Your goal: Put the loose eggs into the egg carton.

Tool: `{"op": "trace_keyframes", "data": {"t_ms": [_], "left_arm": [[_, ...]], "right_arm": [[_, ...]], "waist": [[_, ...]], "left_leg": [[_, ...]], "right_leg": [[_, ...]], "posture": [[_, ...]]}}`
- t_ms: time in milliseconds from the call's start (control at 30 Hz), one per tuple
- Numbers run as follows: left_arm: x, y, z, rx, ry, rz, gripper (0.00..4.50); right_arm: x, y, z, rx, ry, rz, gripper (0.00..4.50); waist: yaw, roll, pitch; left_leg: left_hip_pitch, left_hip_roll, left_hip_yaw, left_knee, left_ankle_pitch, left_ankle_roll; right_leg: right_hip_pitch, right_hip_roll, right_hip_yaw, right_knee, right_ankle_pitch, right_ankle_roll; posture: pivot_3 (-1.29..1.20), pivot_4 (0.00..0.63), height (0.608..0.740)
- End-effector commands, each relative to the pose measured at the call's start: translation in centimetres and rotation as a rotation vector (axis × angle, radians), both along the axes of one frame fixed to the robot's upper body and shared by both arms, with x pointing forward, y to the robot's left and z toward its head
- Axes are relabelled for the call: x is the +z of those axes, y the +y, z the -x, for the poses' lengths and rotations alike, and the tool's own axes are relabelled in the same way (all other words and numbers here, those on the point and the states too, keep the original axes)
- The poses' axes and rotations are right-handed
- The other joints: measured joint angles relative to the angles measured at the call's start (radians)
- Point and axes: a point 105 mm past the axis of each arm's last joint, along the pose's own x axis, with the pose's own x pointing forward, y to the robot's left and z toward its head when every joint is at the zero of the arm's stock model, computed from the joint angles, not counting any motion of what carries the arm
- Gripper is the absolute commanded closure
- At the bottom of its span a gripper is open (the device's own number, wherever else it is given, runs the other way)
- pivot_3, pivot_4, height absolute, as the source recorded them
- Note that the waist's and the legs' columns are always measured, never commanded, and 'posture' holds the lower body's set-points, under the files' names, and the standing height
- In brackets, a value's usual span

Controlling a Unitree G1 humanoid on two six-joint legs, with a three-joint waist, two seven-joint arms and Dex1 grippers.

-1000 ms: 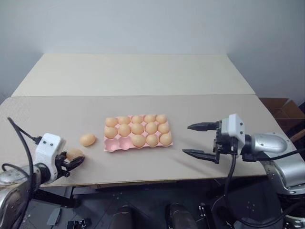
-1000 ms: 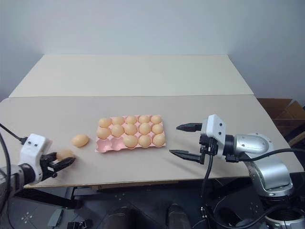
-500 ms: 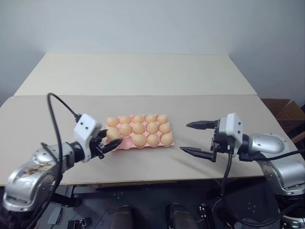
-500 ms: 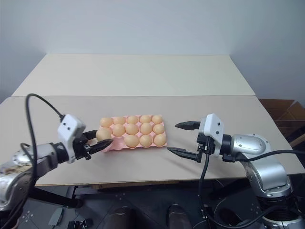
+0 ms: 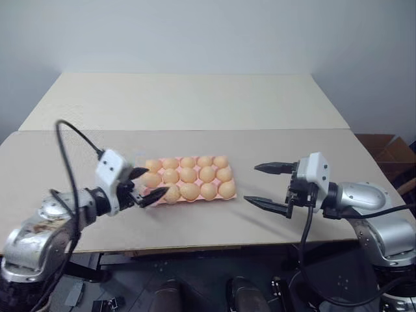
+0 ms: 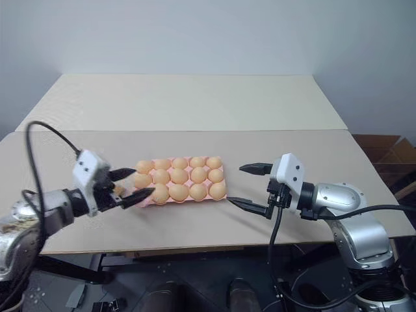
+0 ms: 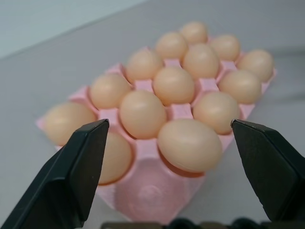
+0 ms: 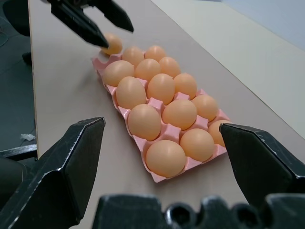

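The pink egg carton (image 5: 229,195) lies mid-table, nearly full of tan eggs. Its front-left corner cup (image 7: 148,193) is bare. My left gripper (image 5: 156,182) hovers open at the carton's left end, nothing between its fingers. Just ahead of them an egg (image 7: 189,144) rests tilted in a front-row cup. One loose egg (image 8: 113,43) lies on the table just beyond the carton's left end, close under the left gripper's fingers (image 8: 83,24). My right gripper (image 5: 251,183) hangs open and empty to the right of the carton.
The carton sits on a beige table (image 5: 195,146) that a second table (image 5: 188,97) joins behind, along a seam. A cardboard box (image 5: 385,147) stands on the floor past the right edge. The front edge runs just below both grippers.
My left gripper carried an egg from the table's front-left up and right to the carton, then opened; the egg now sits in a front-row cup. The right gripper stayed put.
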Motion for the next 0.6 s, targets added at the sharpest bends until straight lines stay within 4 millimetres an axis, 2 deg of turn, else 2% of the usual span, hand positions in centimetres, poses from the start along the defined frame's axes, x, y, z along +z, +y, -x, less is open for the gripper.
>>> {"op": "trace_keyframes", "data": {"t_ms": [33,167,333,500,600], "left_arm": [[2.6,1.5,1.2,0.012,-0.096,0.005,0.03],[2.7,5.1,3.6,0.052,-0.111,-0.033,0.03],[1.9,8.3,6.4,0.105,-0.117,0.002,0.03],[0.2,9.0,8.2,0.097,-0.087,0.029,0.03],[0.1,8.8,8.5,0.092,-0.084,0.059,0.03]], "right_arm": [[1.3,0.4,0.5,0.031,-0.066,-0.013,0.00],[1.3,0.5,0.7,0.055,-0.067,-0.008,0.00],[1.2,0.3,0.6,0.081,-0.064,0.010,0.00],[0.9,-0.1,0.9,0.122,-0.049,0.036,0.00],[0.8,-0.3,0.7,0.115,-0.045,0.040,0.00]], "waist": [[-0.001,0.000,0.000],[-0.008,0.000,0.000],[-0.007,0.000,0.000],[0.004,0.000,0.000],[0.006,0.000,0.000]], "left_leg": [[0.000,0.000,0.000,0.000,0.000,0.000],[0.000,0.000,0.001,0.000,0.000,0.000],[0.001,0.000,0.001,0.000,0.000,0.000],[0.001,0.000,0.001,0.000,0.000,0.000],[0.001,0.000,0.002,0.000,0.000,0.000]], "right_leg": [[0.000,0.000,0.000,0.000,0.000,0.000],[0.000,-0.001,0.000,0.000,-0.001,-0.001],[0.000,-0.001,0.000,0.000,-0.004,-0.007],[0.001,-0.002,0.000,0.000,-0.006,-0.004],[0.000,-0.002,0.000,0.000,-0.006,-0.004]], "posture": [[0.00,0.150,0.740],[0.00,0.150,0.740],[0.00,0.150,0.740],[0.00,0.150,0.740],[0.00,0.150,0.740]]}}
